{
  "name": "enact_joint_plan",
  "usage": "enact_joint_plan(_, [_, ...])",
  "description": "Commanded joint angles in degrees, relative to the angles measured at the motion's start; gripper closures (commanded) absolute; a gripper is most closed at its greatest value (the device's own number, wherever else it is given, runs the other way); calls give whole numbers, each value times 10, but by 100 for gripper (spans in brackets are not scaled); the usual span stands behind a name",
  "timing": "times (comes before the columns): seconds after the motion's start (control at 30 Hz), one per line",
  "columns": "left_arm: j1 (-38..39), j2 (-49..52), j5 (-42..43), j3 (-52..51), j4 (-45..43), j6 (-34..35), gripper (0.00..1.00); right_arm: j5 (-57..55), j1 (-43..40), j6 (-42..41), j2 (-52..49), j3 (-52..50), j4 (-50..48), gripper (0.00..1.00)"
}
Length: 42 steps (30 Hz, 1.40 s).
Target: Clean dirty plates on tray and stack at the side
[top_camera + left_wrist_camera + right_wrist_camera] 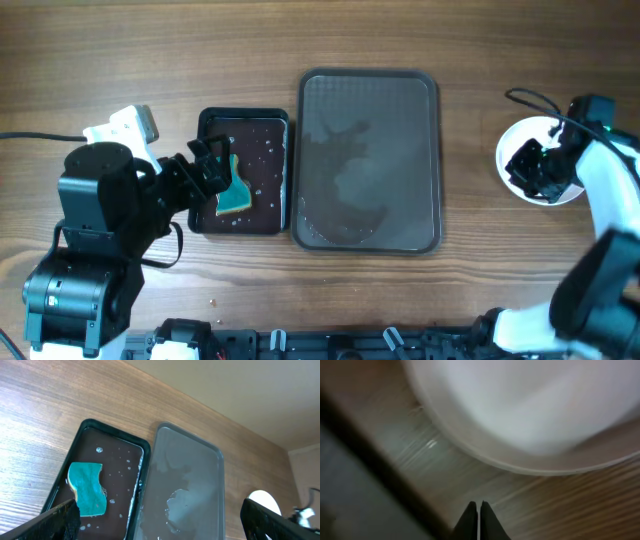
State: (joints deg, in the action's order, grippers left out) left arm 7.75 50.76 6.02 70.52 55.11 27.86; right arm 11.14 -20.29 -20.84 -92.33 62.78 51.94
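The plates sit on the wooden table off to the robot's right, well apart from the tray. From overhead they read as a single white disc partly covered by the right arm, and how many lie there cannot be told. In the right wrist view the top surface is a blurred white round with a pale, slightly raised rim, and no marks can be made out on it. (The left wrist camera catches only a small white arc of it past the tray's far corner.)

The tray is smoky grey with rounded corners and a raised rim. It lies in the middle of the table with its long side running away from the robot. Its floor carries a wet sheen and pale, irregular streaks.

Just beside it on the left is a smaller glossy black tray speckled with droplets. A teal sponge lies inside that tray.

The right gripper hangs over the plates, its fingertips pressed together with nothing between them. The left gripper hovers high above the black tray. Its fingers are spread wide, one at each lower corner of the left wrist view, and they grip nothing.
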Motion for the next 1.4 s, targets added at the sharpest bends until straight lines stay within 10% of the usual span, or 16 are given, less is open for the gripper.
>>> enact_joint_plan(0.0, [-3, -1, -1, 9, -2, -5, 0, 105, 56, 86, 119, 19, 22, 90])
enact_joint_plan(0.27, [-3, -1, -1, 9, -2, -5, 0, 193, 271, 118, 385, 19, 17, 74])
enact_joint_plan(0.33, [-3, -1, -1, 9, -2, -5, 0, 192, 311, 116, 429, 19, 14, 41])
enact_joint_plan(0.37, [-3, -1, -1, 9, -2, -5, 0, 188, 329, 111, 450, 19, 14, 0])
enact_joint_plan(0.57, [-3, -1, -1, 9, -2, -5, 0, 171, 356, 42, 524, 19, 30, 0])
enact_joint_plan(0.97, [-3, -1, -1, 9, -2, -5, 0, 24, 353, 205, 542, -6, -81, 0])
enact_joint_plan(1.37, [-3, -1, -1, 9, -2, -5, 0, 18, 251, 200, 724, -305, -259, 0])
